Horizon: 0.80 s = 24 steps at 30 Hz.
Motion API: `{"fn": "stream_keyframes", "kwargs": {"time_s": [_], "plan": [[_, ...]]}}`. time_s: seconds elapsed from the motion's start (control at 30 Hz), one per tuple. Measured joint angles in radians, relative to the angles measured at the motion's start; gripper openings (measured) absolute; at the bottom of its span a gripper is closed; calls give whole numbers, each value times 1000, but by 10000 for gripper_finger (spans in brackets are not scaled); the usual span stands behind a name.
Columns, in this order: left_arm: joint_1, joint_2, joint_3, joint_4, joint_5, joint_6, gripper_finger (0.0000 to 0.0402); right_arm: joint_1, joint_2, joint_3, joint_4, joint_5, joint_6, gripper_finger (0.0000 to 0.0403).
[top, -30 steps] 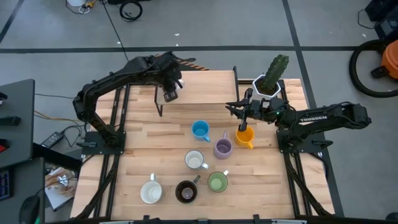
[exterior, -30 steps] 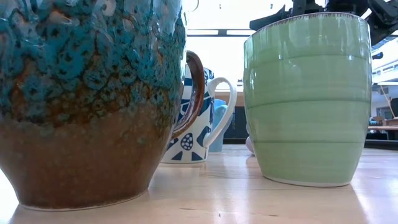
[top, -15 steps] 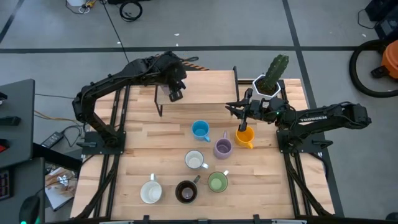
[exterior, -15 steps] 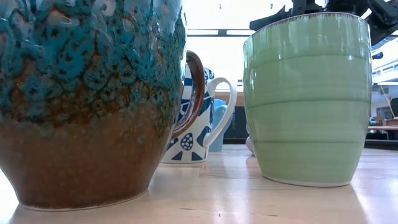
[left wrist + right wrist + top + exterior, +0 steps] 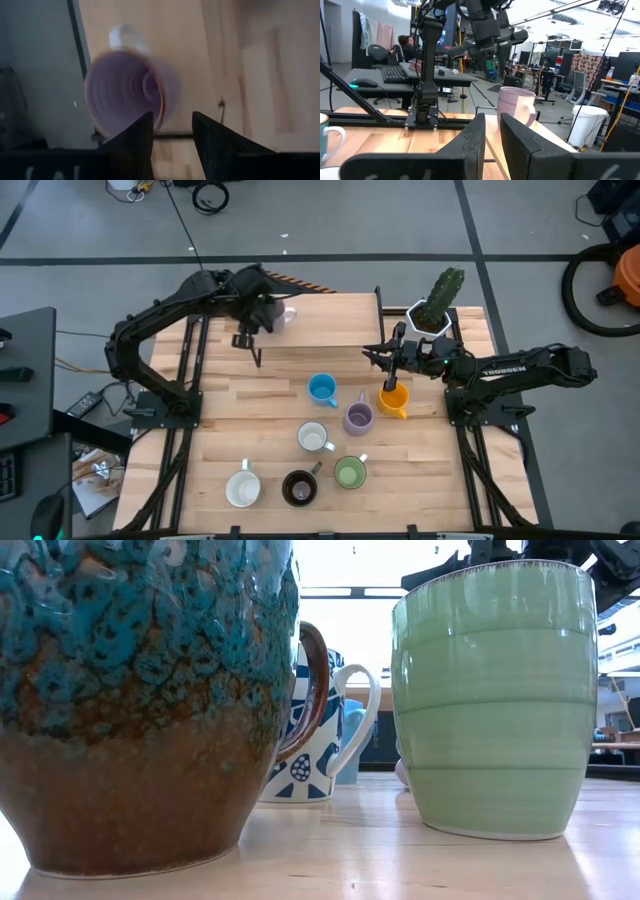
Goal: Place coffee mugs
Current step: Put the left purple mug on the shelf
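We read this step as setting one lilac mug [image 5: 514, 106] on the raised wooden shelf at the table's [image 5: 230, 410] far side, at the shelf's left end. It stands upright there, just inside the edge and well apart from the others. The left gripper [image 5: 172, 117] hangs over it with its fingers apart and nothing between them. The wrist view looks down into the mug's mouth, so the mug lies just beyond the fingertips, not inside them.

To do this step well, we would lift the left gripper straight up before swinging it anywhere. The mug sits so near the edge that a sideways brush on the rim or the pale handle could tip it or push it off. We would hold the fingers apart until they are clear above the rim.

The right gripper [image 5: 492, 120] waits near the table's right edge, over the orange mug [image 5: 394, 400] and beside the cactus pot [image 5: 428, 315]. Its fingers are almost together and we see nothing held between them.

The rest stand in a loose cluster from the middle to the near edge: the blue mug [image 5: 322, 388], a second lilac mug [image 5: 358, 418], two white mugs [image 5: 313, 437], the brown mug [image 5: 299, 488] and the green mug [image 5: 349, 472]. The next reach should come down from above, as their handles point in different directions.
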Motion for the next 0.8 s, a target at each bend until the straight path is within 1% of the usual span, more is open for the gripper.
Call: {"fn": "stream_keyframes", "kwargs": {"time_s": [0.2, 0.3, 0.4, 0.57, 0.63, 0.8], "plan": [[19, 0, 0, -17, -70, 124, 141, 0, 0, 0, 0, 0, 0, 66], [41, 3, 0, -24, -76, 254, 141, 0, 0, 0, 0, 0, 0, 66], [64, 11, -3, -41, -75, 409, 141, 0, 0, 0, 0, 0, 0, 66], [93, 9, -3, -33, -25, 574, 141, 0, 0, 0, 0, 0, 0, 66], [94, 9, -3, -25, -24, 609, 141, 0, 0, 0, 0, 0, 0, 66], [94, 16, -2, -8, -22, 629, 141, 0, 0, 0, 0, 0, 0, 66]]}}
